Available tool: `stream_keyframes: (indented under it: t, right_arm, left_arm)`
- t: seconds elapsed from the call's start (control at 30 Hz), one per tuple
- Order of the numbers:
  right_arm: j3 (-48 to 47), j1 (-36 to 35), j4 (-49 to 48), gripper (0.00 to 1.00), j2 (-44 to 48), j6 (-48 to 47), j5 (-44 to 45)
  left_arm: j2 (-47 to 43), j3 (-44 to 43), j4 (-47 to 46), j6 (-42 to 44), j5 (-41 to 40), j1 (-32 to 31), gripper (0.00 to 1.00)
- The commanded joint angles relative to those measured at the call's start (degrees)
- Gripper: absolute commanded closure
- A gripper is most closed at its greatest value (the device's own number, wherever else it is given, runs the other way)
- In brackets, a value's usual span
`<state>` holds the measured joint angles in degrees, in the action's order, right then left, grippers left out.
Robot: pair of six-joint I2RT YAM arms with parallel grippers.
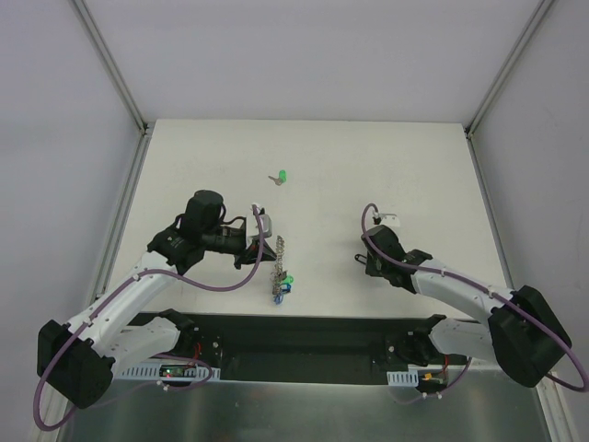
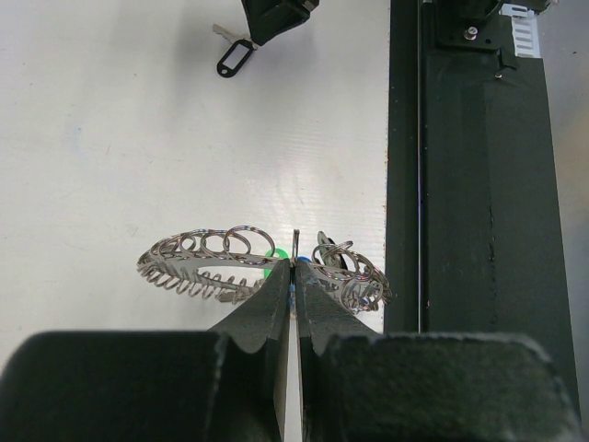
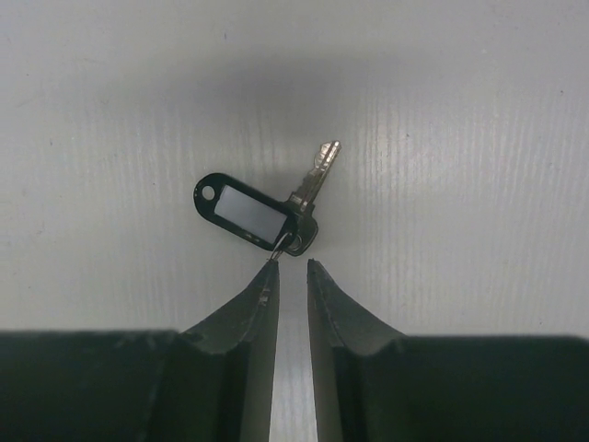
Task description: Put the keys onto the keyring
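at the left, our left end effector [image 2: 294,269] is pressed together on the keyring [image 2: 221,247]. it holds the ring on edge by the table's [image 1: 414,166] near edge, we judge so that the wire loops stand clear for threading. a green key [image 1: 288,279] and a blue key [image 1: 282,294] hang from it. a loose green key [image 1: 280,177] lies toward the far edge. further right, the right end effector [image 3: 293,263] is narrowly spread, its tips just at the black key [image 3: 267,217] lying flat, lined up for a pinch.
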<state>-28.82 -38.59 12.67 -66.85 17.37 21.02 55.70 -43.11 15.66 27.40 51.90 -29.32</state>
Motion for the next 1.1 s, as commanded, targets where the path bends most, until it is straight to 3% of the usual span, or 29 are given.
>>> stream_keyframes:
  t: [0.0,0.27,0.6,1.07]
  right_arm:
    - [-2.2,0.2,-1.4,0.79,0.2,1.1,-0.5]
    - [-2.6,0.2,-0.5,0.76,3.9,1.4,1.4]
    - [-2.5,0.2,-1.6,0.77,0.2,2.4,1.0]
    - [-3.2,0.2,-1.7,0.95,-2.1,1.2,0.4]
  left_arm:
    - [-1.8,0.5,-2.4,-0.3,1.5,-0.6,1.0]
    - [-2.1,0.6,-2.5,-0.3,1.4,-0.6,1.0]
    - [-2.5,0.6,-2.5,-0.4,1.4,-0.6,1.0]
    - [-3.1,0.7,-2.5,-0.4,1.3,-0.6,1.0]
